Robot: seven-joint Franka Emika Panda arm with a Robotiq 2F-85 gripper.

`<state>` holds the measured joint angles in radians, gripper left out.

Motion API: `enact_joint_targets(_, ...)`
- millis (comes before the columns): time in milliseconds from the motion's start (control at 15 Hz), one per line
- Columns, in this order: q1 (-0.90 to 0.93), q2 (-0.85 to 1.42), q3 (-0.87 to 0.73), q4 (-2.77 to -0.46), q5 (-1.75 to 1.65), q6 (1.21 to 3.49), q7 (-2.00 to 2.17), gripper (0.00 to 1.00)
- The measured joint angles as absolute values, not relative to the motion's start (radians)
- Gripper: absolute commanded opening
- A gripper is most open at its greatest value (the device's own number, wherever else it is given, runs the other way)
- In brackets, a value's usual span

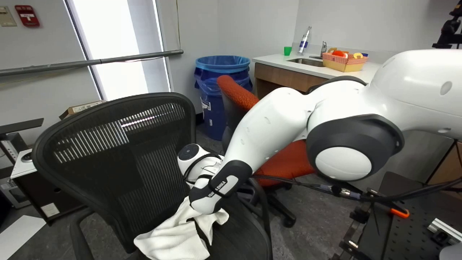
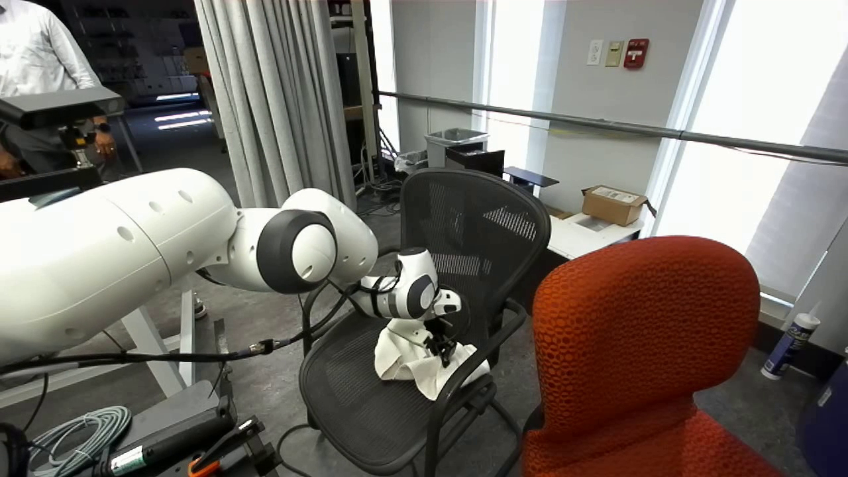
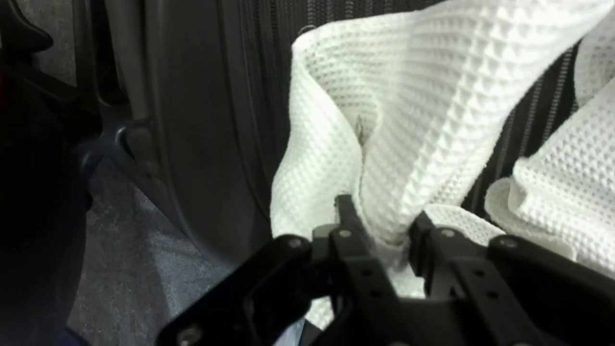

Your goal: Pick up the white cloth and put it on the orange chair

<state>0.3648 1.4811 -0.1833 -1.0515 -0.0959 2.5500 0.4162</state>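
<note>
The black two-fingered gripper (image 3: 382,218) pinches white waffle-weave cloth (image 3: 442,96) on a black mesh chair (image 2: 374,407). Bunching presumably secures it for carrying to the orange fabric chair (image 2: 642,324).

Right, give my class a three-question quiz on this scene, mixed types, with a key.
1. Choose: the white waffle-textured cloth rests on A) orange fabric chair; B) black mesh office chair; C) grey floor.
2. True or false: the black two-finger gripper has cloth between its fingers.
3. Fill the gap: on the white counter, near the metal sink, stands a small ____ cup.

Key: 1 B; 2 true; 3 green.
</note>
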Motion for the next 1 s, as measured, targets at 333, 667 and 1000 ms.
enact_joint_targets(333, 0.319, 1.469, -0.176, -0.993, -0.06, 2.553, 0.416, 0.0)
enact_joint_targets(667, 0.284, 1.41, -0.182, -0.96, -0.043, 2.558, 0.416, 0.0)
enact_joint_targets(1000, 0.294, 1.317, -0.193, -0.958, -0.047, 2.551, 0.415, 0.0)
